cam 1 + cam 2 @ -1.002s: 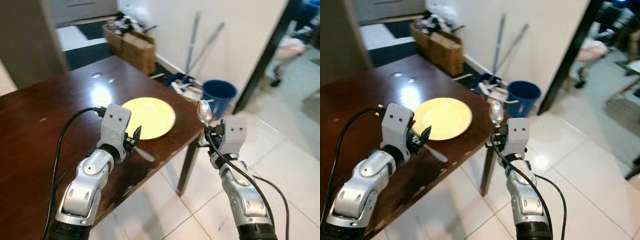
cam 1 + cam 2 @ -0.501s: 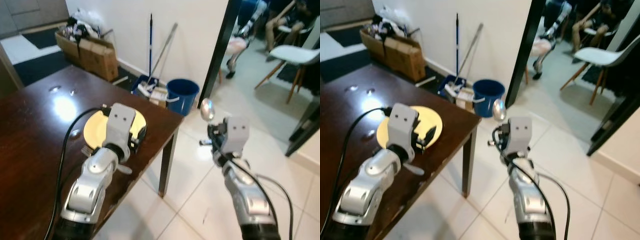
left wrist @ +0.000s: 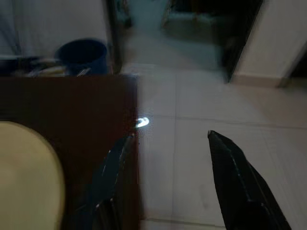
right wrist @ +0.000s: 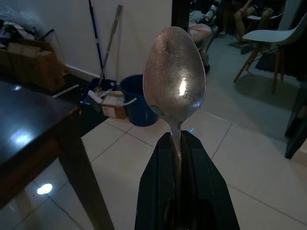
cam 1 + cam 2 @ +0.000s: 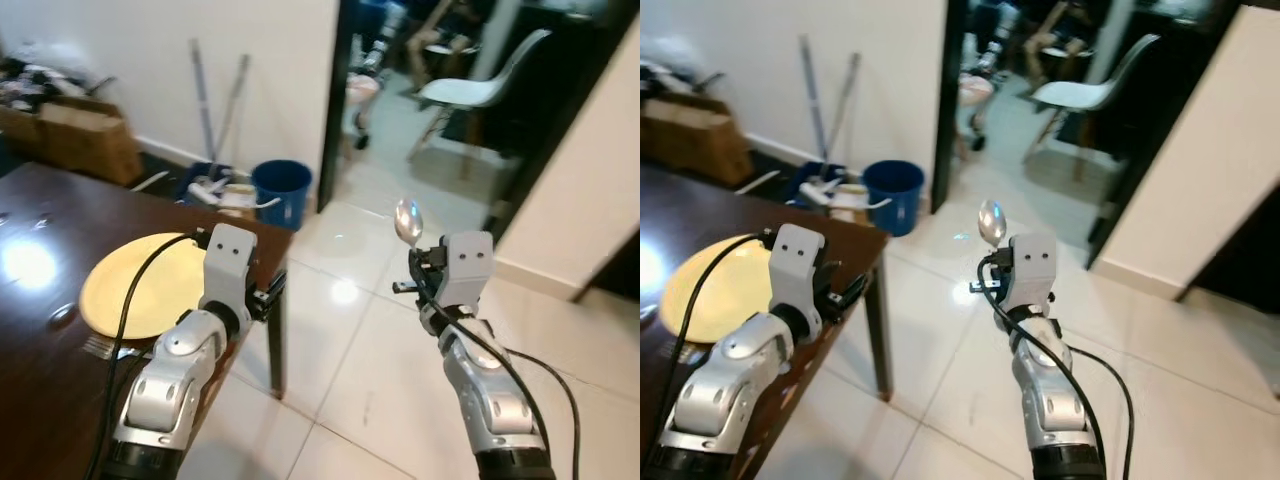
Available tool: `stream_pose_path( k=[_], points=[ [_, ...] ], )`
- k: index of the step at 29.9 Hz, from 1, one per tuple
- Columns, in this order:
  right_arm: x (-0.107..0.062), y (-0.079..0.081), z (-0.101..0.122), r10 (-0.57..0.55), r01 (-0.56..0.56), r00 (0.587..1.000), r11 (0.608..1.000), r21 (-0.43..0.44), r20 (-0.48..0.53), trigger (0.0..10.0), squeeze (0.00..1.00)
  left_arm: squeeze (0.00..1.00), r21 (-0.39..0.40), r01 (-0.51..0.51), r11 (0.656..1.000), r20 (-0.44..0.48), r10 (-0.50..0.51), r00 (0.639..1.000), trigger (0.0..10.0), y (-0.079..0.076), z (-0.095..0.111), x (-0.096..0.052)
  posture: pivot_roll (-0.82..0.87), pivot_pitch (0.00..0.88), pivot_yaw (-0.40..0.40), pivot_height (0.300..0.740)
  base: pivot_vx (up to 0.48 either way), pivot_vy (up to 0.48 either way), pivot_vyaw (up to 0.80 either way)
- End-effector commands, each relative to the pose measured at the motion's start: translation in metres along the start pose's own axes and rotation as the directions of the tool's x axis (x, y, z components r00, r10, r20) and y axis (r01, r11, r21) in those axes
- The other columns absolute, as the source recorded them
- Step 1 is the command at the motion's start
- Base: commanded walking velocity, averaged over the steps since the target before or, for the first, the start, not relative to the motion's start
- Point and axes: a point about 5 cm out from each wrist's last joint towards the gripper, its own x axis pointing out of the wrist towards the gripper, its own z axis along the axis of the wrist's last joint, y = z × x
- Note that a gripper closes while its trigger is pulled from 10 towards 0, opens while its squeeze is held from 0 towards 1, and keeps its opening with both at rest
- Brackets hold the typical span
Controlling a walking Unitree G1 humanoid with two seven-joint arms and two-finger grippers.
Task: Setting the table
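The right gripper (image 5: 992, 272) clamped its fingers on the spoon (image 4: 174, 76), bowl upright over the floor, clear of the table (image 5: 40, 360) for carrying. The left gripper (image 3: 168, 158), fingers spread and released, hovered beside the yellow plate (image 5: 130, 285) near the table's corner.

Spoon (image 4: 174, 81) handle hidden between the right gripper's (image 4: 184, 158) jaws.

Looks like a lived-in home, dining corner by a doorway. Dark wooden table (image 5: 40, 370) with a yellow plate (image 5: 130, 285), glossy pale floor tiles (image 5: 350, 370). Blue bucket (image 5: 281, 190), mop handles (image 5: 205, 95) and cardboard boxes (image 5: 75, 140) along the white wall. White chair (image 5: 480, 85) in the next room.
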Motion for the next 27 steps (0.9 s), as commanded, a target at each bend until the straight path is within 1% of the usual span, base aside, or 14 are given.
stream_pose_path(
  k=[1, 2, 3, 5, 6, 9, 10, 11, 12, 13, 17, 19, 21, 27],
  points=[
    [-0.003, 0.002, -0.001, 0.004, -0.004, 1.0, 1.0, 0.001, -0.001, 10.0, 0.0, 0.0, -0.004, -0.08, 0.997, 0.009, 0.08, 0.997, 10.0, 0.006, 0.002, 0.002, 0.0, 0.003, 0.068, 0.74, 0.0, 0.0, -0.78],
    [-0.004, 0.006, -0.001, 0.013, -0.013, 1.0, 1.0, 0.006, 0.0, 10.0, 0.0, 0.0, -0.009, -0.163, 0.987, 0.012, 0.163, 0.987, 10.0, 0.012, 0.003, 0.003, 0.0, 0.003, 0.069, 0.74, 0.0, 0.0, -0.77],
    [-0.005, 0.007, -0.001, 0.016, -0.016, 1.0, 1.0, 0.008, 0.001, 10.0, 0.0, 0.0, -0.006, -0.188, 0.982, 0.016, 0.188, 0.982, 10.0, 0.014, 0.003, 0.003, 0.0, 0.003, 0.069, 0.74, 0.0, 0.0, -0.77],
    [-0.006, 0.011, -0.001, 0.023, -0.023, 1.0, 1.0, 0.012, 0.002, 10.0, 0.0, 0.0, 0.0, -0.221, 0.975, 0.02, 0.221, 0.975, 10.0, 0.016, 0.002, 0.002, 0.0, 0.003, 0.069, 0.74, 0.0, 0.0, -0.78],
    [-0.006, 0.011, -0.001, 0.023, -0.023, 1.0, 1.0, 0.012, 0.002, 10.0, 0.0, 0.0, 0.0, -0.221, 0.975, 0.02, 0.221, 0.975, 10.0, 0.016, 0.002, 0.002, 0.0, 0.003, 0.069, 0.74, 0.0, 0.0, -0.78],
    [-0.007, 0.02, -0.001, 0.052, -0.052, 0.999, 0.999, 0.018, 0.005, 10.0, 0.0, 0.0, 0.03, -0.313, 0.949, 0.012, 0.313, 0.95, 10.0, 0.028, -0.005, -0.003, 0.0, 0.005, 0.07, 0.74, 0.0, 0.0, -0.77],
    [-0.007, 0.02, -0.001, 0.052, -0.052, 0.999, 0.999, 0.018, 0.005, 10.0, 0.0, 0.0, 0.03, -0.313, 0.949, 0.012, 0.313, 0.95, 10.0, 0.028, -0.005, -0.003, 0.0, 0.005, 0.07, 0.74, 0.0, 0.0, -0.77],
    [-0.008, 0.023, -0.001, 0.063, -0.063, 0.998, 0.998, 0.02, 0.006, 10.0, 0.0, 0.0, 0.041, -0.33, 0.943, 0.01, 0.33, 0.944, 10.0, 0.031, -0.008, -0.005, 0.0, 0.006, 0.07, 0.74, 0.0, 0.0, -0.78],
    [-0.008, 0.026, -0.002, 0.073, -0.073, 0.997, 0.997, 0.023, 0.005, 10.0, 0.0, 0.0, 0.06, -0.329, 0.942, 0.01, 0.329, 0.944, 10.0, 0.033, -0.01, -0.007, 0.0, 0.006, 0.069, 0.74, 0.0, 0.0, -0.78],
    [-0.008, 0.026, -0.002, 0.073, -0.073, 0.997, 0.997, 0.023, 0.005, 10.0, 0.0, 0.0, 0.06, -0.329, 0.942, 0.01, 0.329, 0.944, 10.0, 0.033, -0.01, -0.007, 0.0, 0.006, 0.069, 0.74, 0.0, 0.0, -0.78],
    [-0.01, 0.036, -0.006, 0.107, -0.107, 0.994, 0.994, 0.027, -0.004, 10.0, 0.0, 0.0, 0.093, -0.258, 0.962, 0.013, 0.258, 0.966, 10.0, 0.034, -0.018, -0.013, 0.02, 0.008, 0.064, 0.74, 0.0, 0.0, -0.78],
    [-0.011, 0.038, -0.008, 0.114, -0.113, 0.993, 0.993, 0.023, -0.01, 10.0, 0.0, 0.0, 0.101, -0.247, 0.964, 0.016, 0.246, 0.969, 10.0, 0.034, -0.019, -0.013, 0.02, 0.008, 0.065, 0.74, 0.0, 0.0, -0.78],
    [-0.011, 0.037, -0.009, 0.113, -0.113, 0.993, 0.993, 0.022, -0.013, 10.0, 0.0, 0.0, 0.102, -0.25, 0.963, 0.017, 0.25, 0.968, 10.0, 0.035, -0.019, -0.013, 0.02, 0.008, 0.065, 0.74, 0.0, 0.0, -0.78],
    [-0.01, 0.027, -0.007, 0.082, -0.082, 0.997, 0.997, 0.006, -0.013, 10.0, 0.0, 0.0, 0.109, -0.246, 0.963, 0.027, 0.244, 0.969, 10.0, 0.032, -0.02, -0.01, 0.02, 0.002, 0.067, 0.74, 0.0, 0.0, -0.78]
  ],
)
